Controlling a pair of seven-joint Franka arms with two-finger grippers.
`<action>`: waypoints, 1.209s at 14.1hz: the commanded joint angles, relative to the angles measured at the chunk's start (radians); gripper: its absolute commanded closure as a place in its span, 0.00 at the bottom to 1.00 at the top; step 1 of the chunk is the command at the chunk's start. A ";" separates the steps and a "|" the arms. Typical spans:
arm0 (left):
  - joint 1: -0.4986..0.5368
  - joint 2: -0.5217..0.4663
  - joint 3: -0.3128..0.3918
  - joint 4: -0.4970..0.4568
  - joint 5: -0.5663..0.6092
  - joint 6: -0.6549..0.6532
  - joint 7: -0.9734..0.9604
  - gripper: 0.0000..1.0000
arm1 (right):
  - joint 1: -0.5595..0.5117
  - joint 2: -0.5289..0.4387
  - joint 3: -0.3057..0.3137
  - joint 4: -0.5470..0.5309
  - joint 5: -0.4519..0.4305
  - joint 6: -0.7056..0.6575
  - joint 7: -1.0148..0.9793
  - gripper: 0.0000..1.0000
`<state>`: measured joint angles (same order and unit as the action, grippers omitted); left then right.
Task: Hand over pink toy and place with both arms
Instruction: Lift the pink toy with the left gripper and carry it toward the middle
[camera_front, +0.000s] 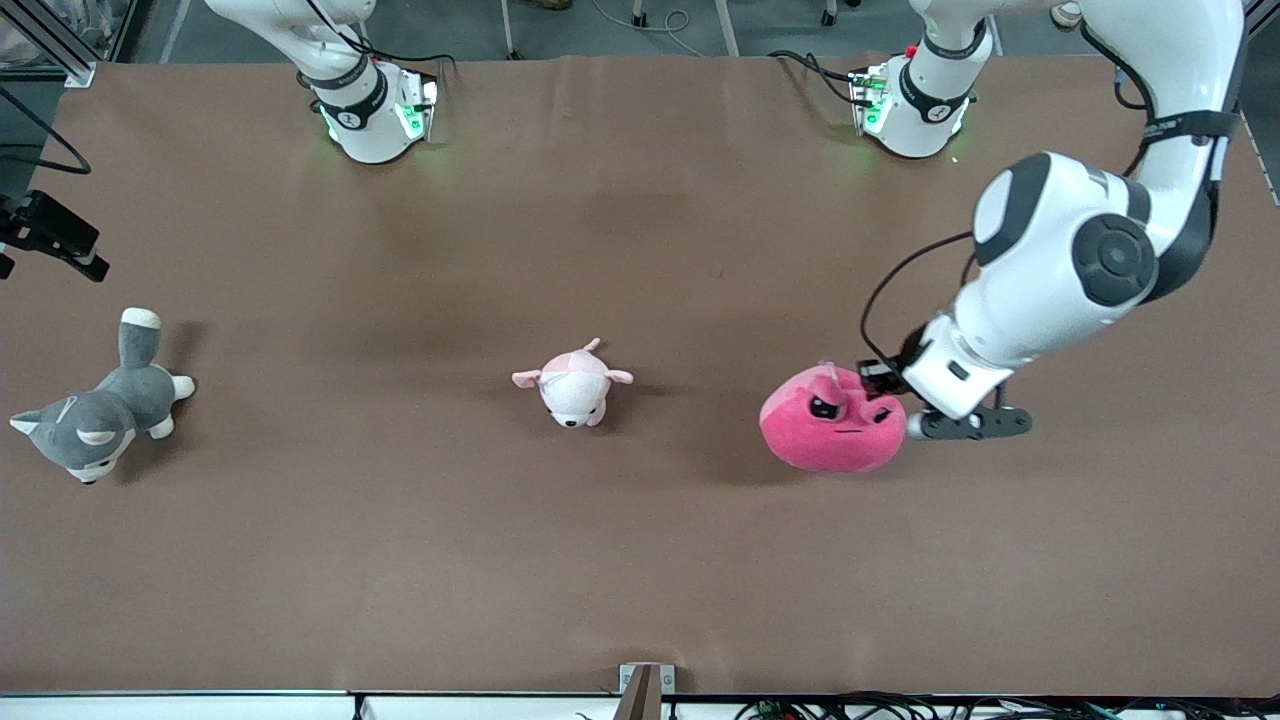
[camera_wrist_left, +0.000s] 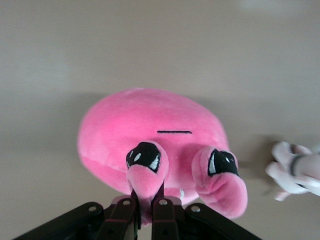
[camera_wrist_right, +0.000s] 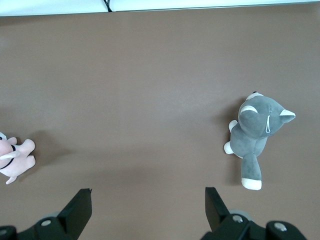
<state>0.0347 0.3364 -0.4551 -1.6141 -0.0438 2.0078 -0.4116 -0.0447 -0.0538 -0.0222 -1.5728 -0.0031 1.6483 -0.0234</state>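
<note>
The pink toy (camera_front: 833, 422) is a round hot-pink plush with black half-lidded eyes, toward the left arm's end of the table. My left gripper (camera_front: 882, 383) is at its top and is shut on one of its small bumps, which shows pinched between the fingers in the left wrist view (camera_wrist_left: 148, 192); the toy's body (camera_wrist_left: 150, 120) hangs past the fingertips. The toy is clear of the table. My right gripper (camera_wrist_right: 147, 195) is open and empty, held high over the right arm's end of the table. It is at the left edge of the front view.
A small pale pink-and-white plush (camera_front: 573, 386) lies mid-table, beside the pink toy, and shows in both wrist views (camera_wrist_left: 295, 167) (camera_wrist_right: 15, 157). A grey-and-white plush dog (camera_front: 100, 405) (camera_wrist_right: 257, 132) lies at the right arm's end. The brown table (camera_front: 640, 570) has its front edge nearest the camera.
</note>
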 joint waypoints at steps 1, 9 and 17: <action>-0.096 -0.004 -0.005 0.080 0.007 -0.027 -0.076 0.99 | 0.000 -0.004 -0.001 -0.001 -0.011 -0.004 0.000 0.00; -0.330 0.026 -0.004 0.243 -0.001 -0.023 -0.331 0.99 | -0.003 -0.003 -0.001 0.002 0.000 0.007 0.007 0.00; -0.513 0.050 0.003 0.270 -0.001 0.097 -0.449 1.00 | 0.006 0.017 0.004 0.002 0.003 -0.007 -0.003 0.00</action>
<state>-0.4558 0.3609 -0.4612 -1.3833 -0.0437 2.0878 -0.8494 -0.0434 -0.0382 -0.0161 -1.5731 -0.0023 1.6481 -0.0234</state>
